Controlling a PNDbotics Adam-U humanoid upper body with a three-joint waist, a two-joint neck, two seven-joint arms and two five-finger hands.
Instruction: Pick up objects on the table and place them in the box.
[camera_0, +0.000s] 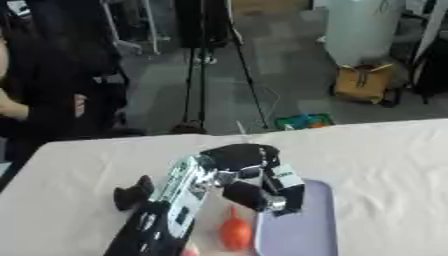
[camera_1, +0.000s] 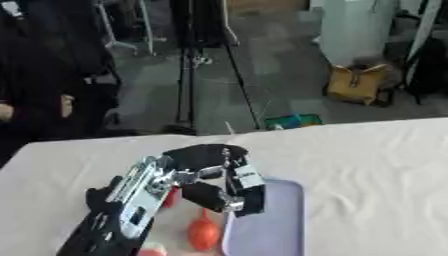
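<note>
Near the front edge of the worktop (camera_0: 385, 150), which is covered in a pale cloth, a shallow lavender box (camera_0: 306, 225) lies with its long side running toward the near edge. The left hand (camera_0: 254, 187) comes in from the lower left on a black and silver arm and hangs over the box's left rim, its dark fingers (camera_1: 210, 197) curled downward and inward. Whether they hold anything cannot be told from either view; the palm faces down toward the box's left wall.

Just left of the box, on the cloth, lies a round orange-red object (camera_0: 234, 232), its thin stem pointing toward the far edge. It sits close beside the box's left wall, outside it, below the curled fingers and apart from them. A small pinkish object (camera_1: 150, 248) shows at the very bottom edge, partly behind the arm. In the right eye view a bit of red (camera_1: 171, 196) shows between the arm and the hand; what it is cannot be made out. Further toward the left edge of the worktop rests a small dark object (camera_0: 133, 192), lumpy in outline, just beside the arm.
</note>
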